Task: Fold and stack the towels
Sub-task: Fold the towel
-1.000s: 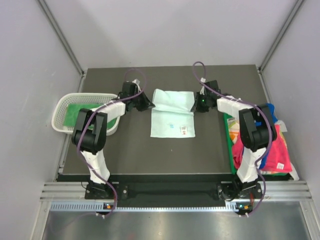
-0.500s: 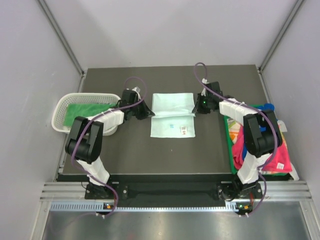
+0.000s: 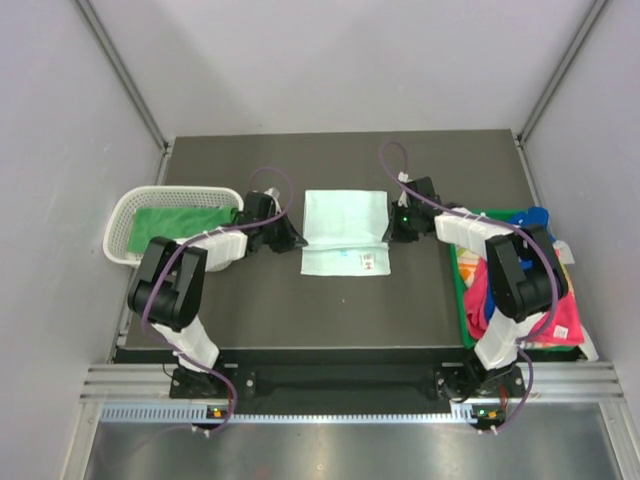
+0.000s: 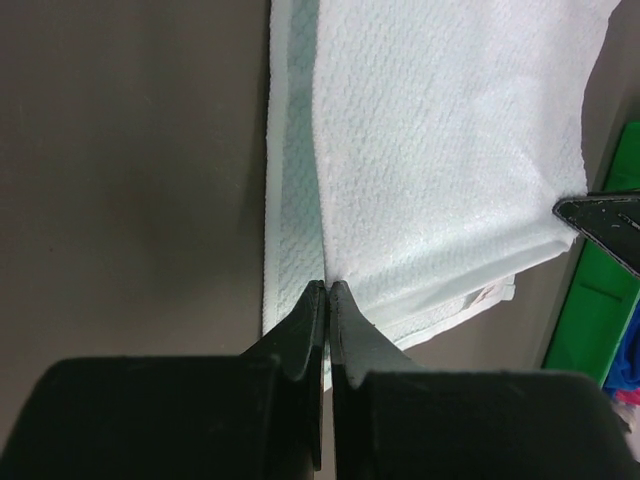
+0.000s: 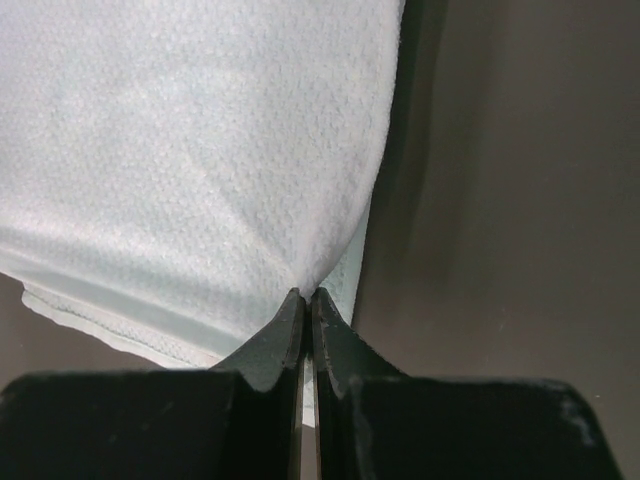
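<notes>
On the dark table [image 3: 250, 300] lies a waffle-weave mint towel [image 3: 345, 225] — rectangular

A dark matte table [image 3: 340, 310] carries three things; at its middle, toward the far side, a pale mint-white towel [image 3: 345, 225] lies flat, folded over on itself, its lower layer showing as a strip along the near edge with a small label [image 3: 370, 260] on it; a white mesh basket [image 3: 118, 232] sits at the left edge, partly overhanging; a green bin [image 3: 459, 285] stands at the right edge

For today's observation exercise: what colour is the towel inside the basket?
Green towel; top view shows it best.
</notes>
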You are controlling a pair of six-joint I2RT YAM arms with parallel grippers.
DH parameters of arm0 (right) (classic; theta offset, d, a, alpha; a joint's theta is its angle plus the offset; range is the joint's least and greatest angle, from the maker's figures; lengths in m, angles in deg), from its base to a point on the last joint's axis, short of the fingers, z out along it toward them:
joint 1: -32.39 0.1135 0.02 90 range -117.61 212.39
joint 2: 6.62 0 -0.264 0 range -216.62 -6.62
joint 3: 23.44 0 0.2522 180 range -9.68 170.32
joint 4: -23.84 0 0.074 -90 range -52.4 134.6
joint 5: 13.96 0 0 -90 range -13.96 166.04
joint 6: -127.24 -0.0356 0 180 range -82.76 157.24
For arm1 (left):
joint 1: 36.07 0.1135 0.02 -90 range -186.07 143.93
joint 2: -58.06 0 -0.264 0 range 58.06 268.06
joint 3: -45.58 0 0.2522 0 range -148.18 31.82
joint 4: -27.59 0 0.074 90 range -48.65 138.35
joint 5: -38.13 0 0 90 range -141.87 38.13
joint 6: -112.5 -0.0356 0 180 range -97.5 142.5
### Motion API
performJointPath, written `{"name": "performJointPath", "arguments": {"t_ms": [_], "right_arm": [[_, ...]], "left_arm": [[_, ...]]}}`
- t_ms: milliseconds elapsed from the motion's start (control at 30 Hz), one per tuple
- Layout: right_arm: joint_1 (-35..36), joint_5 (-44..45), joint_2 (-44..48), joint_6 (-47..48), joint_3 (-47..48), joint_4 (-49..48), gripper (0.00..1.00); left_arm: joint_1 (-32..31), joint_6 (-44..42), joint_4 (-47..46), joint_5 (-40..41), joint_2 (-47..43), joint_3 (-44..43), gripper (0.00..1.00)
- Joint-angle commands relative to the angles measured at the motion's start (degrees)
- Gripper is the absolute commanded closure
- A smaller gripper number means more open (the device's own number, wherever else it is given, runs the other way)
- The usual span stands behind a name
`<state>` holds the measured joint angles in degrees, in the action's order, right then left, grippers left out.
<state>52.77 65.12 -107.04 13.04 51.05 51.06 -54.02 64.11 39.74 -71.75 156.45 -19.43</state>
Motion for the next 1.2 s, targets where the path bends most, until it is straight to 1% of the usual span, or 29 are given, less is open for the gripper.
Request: {"name": "performJointPath", "arguments": {"t_ms": [0, 667, 1167], "right_arm": [[0.18, 2.57, 3.74, 0.30, -0.78, -1.06, 1.00], [2.56, 4.94, 9.27, 0.21, -4.83, -0.27, 1.00], [4.67, 7.14, 10.16, -0.93, -8.87, -1.67, 1.00]], "left_arm": [[0.03, -1.61, -2.88, 1.07, -3.47, 0.97, 1.00], [-1.03, -2.32, -2.35, 1.33, -7.68, 5.18, 1.00], [-1.12, -2.41, -4.46, 0.72, -9.71, 10.28, 1.00]]}}
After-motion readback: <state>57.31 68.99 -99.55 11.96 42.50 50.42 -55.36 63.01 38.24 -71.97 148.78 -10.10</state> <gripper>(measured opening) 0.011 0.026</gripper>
